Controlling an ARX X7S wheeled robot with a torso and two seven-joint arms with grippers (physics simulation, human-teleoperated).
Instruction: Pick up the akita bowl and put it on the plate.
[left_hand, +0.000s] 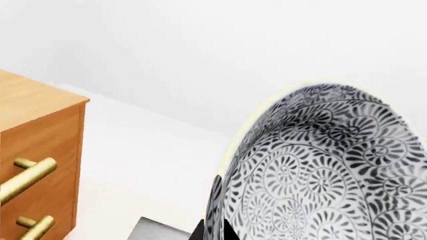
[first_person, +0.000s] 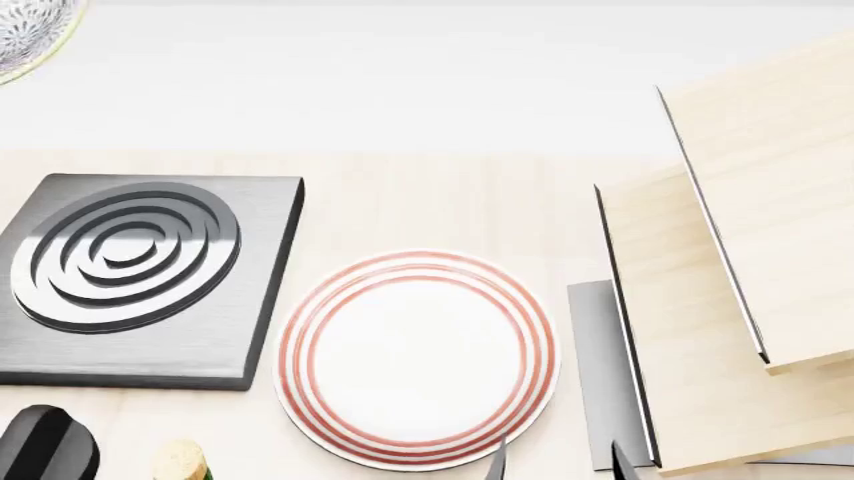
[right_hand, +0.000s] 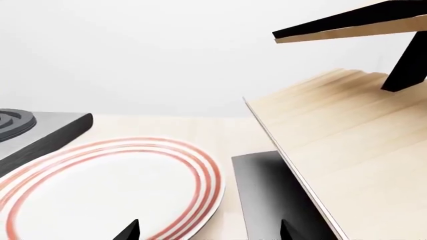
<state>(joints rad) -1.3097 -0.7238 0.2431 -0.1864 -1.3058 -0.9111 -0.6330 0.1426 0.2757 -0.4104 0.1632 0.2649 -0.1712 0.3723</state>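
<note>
**Ana:** Down on the pale wooden desk (first_person: 400, 200), the plate (first_person: 416, 358) is lying flat with its red rings, nothing on it. Just beside it, on the robot's left, the dark square stove burner (first_person: 134, 275) is sitting with its raised rings.

**Ben:** And the akita bowl?

**Ana:** It is filling the left wrist view, the akita bowl (left_hand: 327, 170), tipped so its patterned inside is facing the camera, white wall behind it. A dark fingertip (left_hand: 215, 192) of the left hand (left_hand: 212, 215) is lying against the rim, so it is looking like that hand is pinching the bowl's edge. From the head camera, a patterned rim, likely the same bowl (first_person: 30, 30), is peeking in at the far upper left corner, well apart from the plate.

**Ben:** Right hand?

**Ana:** The right hand (right_hand: 208, 231) is hanging low at the plate's near right edge, fingers spread wide, gripping nothing; only the two dark tips are showing. Beside it, a light wooden rack (first_person: 721, 290) is standing on the robot's right.

**Ben:** Anything else?

**Ana:** A wooden cabinet (left_hand: 37, 150) with brass handles (left_hand: 27, 175) is showing past the bowl in the left wrist view.
</note>
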